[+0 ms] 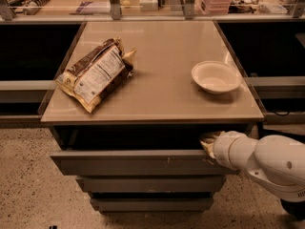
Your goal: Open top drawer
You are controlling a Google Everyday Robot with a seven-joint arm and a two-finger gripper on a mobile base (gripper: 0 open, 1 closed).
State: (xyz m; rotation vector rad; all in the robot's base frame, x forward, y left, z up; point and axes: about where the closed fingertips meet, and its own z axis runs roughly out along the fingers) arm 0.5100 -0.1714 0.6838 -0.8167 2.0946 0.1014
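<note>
The top drawer (133, 162) is a wide grey flat front with small pale scratches right of centre. It stands pulled out a little from under the tabletop, with a dark gap above its upper edge. My gripper (208, 143) sits at the drawer's upper right edge, hooked over the top of the front. The white arm (267, 161) reaches in from the lower right. Two narrower grey drawers (150, 184) lie below it, closed.
A beige tabletop (157, 99) carries a brown and white snack bag (95, 73) at left and a white bowl (215, 77) at right. Dark shelves flank the cabinet on both sides. A counter with clutter runs along the back. Speckled floor (24, 185) lies below.
</note>
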